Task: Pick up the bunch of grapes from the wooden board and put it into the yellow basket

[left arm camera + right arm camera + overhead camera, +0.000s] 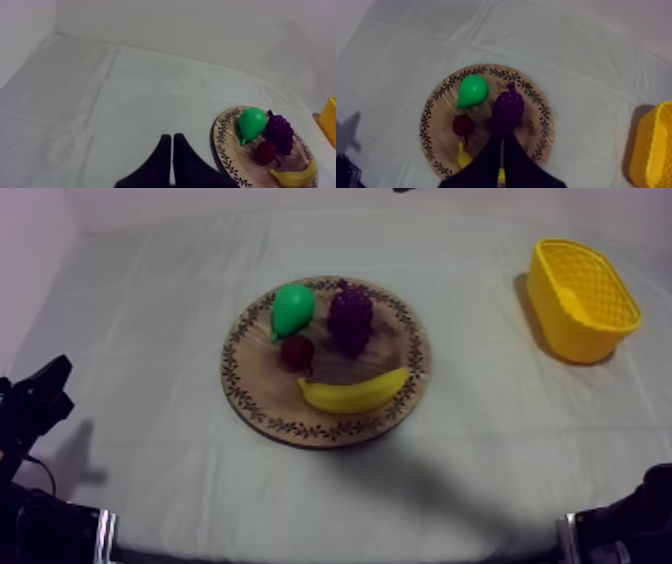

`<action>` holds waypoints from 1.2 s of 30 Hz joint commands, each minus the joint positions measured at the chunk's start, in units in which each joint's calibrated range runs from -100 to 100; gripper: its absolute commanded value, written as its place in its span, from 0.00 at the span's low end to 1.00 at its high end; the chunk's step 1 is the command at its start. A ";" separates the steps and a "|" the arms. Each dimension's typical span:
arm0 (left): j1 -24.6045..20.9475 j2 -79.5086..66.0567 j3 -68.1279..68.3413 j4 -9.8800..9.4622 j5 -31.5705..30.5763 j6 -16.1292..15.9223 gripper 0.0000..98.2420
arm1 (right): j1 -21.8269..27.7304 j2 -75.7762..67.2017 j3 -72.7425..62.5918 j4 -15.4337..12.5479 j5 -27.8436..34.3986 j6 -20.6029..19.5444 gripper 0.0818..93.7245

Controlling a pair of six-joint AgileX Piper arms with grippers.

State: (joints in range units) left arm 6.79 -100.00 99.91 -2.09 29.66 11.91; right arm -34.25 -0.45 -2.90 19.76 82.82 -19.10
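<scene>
Sitting on the far half of the wooden board, mid-table, the bunch of grapes is right beside the pear and just behind the small red fruit. The banana lies along the board's near rim. The yellow basket is by the table's right edge, toward the far corner, well apart from the board. The left fingers are pressed together on nothing, over bare table beside the board. The right fingers are clenched too and empty, with their tips high above the table, well away from the grapes.
</scene>
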 commanded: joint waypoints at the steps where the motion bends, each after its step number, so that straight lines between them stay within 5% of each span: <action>1: -0.02 0.00 -0.02 0.01 0.00 -0.02 0.00 | -0.27 3.10 -3.20 0.39 2.90 -1.51 0.00; 15: -0.02 0.00 -0.02 0.01 0.00 -0.02 0.00 | 1.56 17.32 -16.13 -0.16 13.29 -8.01 0.00; 36: -0.02 0.00 -0.02 0.01 0.00 -0.02 0.00 | 3.51 24.60 -22.53 -4.46 15.15 -5.21 0.06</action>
State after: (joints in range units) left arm 6.79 -100.00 99.91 -2.09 29.66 11.88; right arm -30.77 24.03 -25.43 15.56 98.10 -24.50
